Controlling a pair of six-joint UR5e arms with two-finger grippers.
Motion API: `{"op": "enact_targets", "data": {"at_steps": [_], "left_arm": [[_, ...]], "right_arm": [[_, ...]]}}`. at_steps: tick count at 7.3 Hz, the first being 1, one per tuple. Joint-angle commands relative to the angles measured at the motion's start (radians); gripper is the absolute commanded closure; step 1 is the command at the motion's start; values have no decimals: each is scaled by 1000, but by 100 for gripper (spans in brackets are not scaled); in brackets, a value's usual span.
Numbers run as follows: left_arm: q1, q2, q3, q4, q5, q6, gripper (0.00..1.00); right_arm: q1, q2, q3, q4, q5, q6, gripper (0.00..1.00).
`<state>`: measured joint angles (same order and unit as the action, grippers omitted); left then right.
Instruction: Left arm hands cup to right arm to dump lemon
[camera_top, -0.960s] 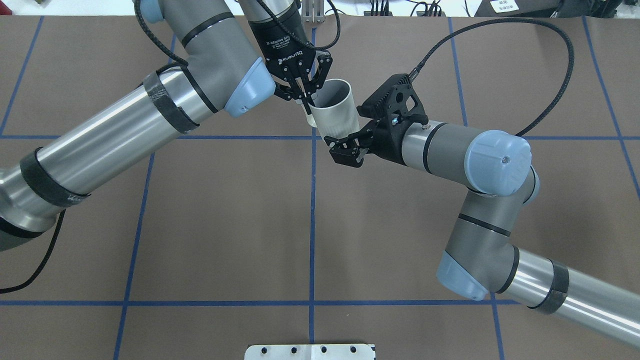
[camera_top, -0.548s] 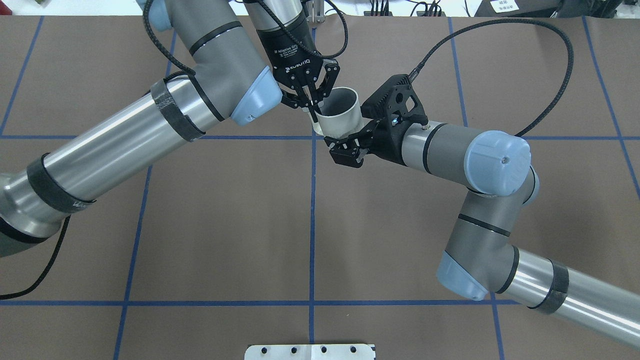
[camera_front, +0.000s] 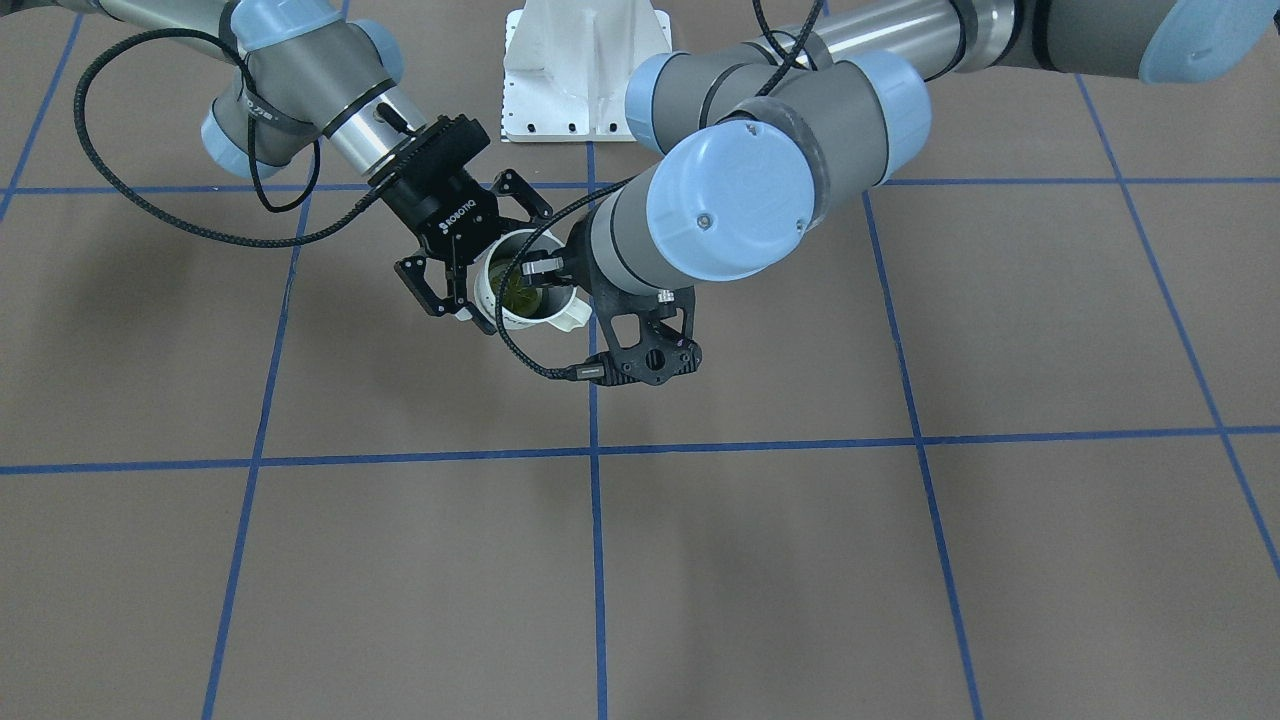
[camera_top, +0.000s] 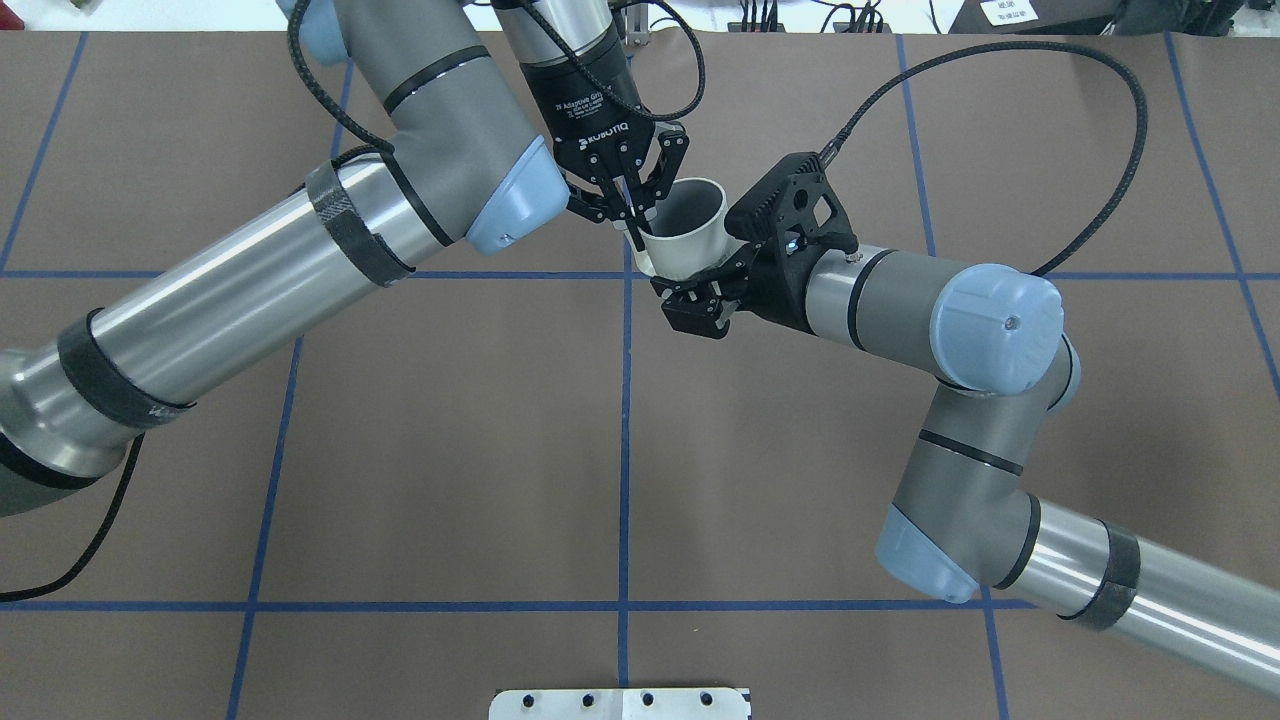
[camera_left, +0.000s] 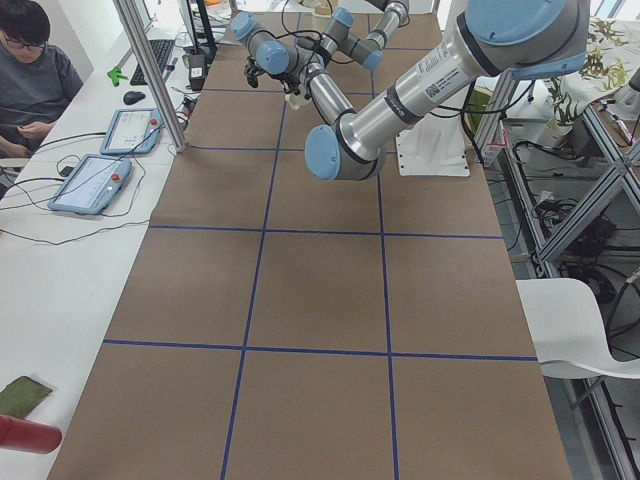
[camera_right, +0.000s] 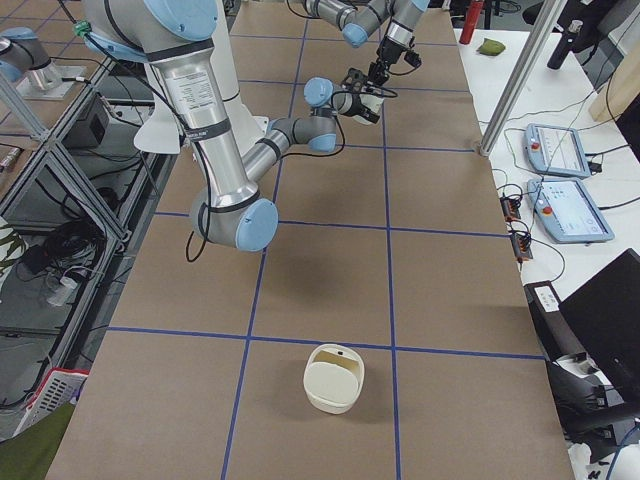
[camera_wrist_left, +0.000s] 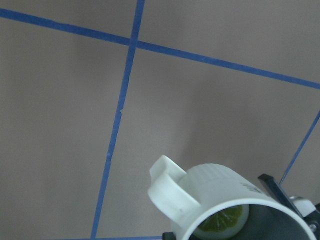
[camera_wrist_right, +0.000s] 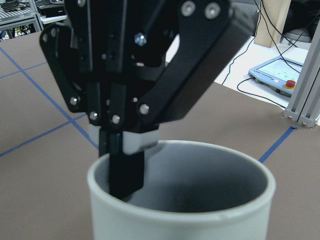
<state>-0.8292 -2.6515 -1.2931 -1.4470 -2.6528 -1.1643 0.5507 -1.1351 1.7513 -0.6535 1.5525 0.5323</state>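
Above the surface (camera_top: 450, 450), toward its far middle, we are logging the cup (camera_top: 685, 245) held clear in the air: the left gripper (camera_top: 632, 212) is pinching its rim, one finger inside, while the right gripper (camera_front: 500, 265) is standing spread, its fingers (camera_front: 428, 290) flanking the cup's lower wall. Long axis is running near upright, mouth up, the lemon (camera_wrist_left: 222, 224) sitting inside. We are noting a smooth off-white wall, plain near the rim, loop handle (camera_wrist_left: 172, 187), likely slippery.

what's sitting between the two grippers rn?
The cup, lemon inside: left gripper pinches its rim, right gripper open at its base. Overhead view shows it.
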Motion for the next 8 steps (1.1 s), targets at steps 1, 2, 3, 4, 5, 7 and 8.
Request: {"op": "enact_targets", "data": {"at_steps": [1,2,3,4,5,7,8], "left_arm": [[-1,2,0,-1,-1,0,100],[-2,2,0,0,-1,0,100],[-2,2,0,0,-1,-2,100],[-4,5,1,-12,-1,11,27],[-2,21,3,-109,7,-1,0],[-5,35,1,-131,5,-37,0],[-7,35,1,-131,4,-37,0]], "right_arm": [[0,0,2,-2,0,8,12],[0,0,2,-3,0,11,22],[-1,1,2,-6,0,14,33],[-3,0,4,-8,1,15,51],[-3,-3,4,-8,1,18,60],[-5,-6,4,-8,1,18,62],[-5,-9,4,-8,1,18,63]]}}
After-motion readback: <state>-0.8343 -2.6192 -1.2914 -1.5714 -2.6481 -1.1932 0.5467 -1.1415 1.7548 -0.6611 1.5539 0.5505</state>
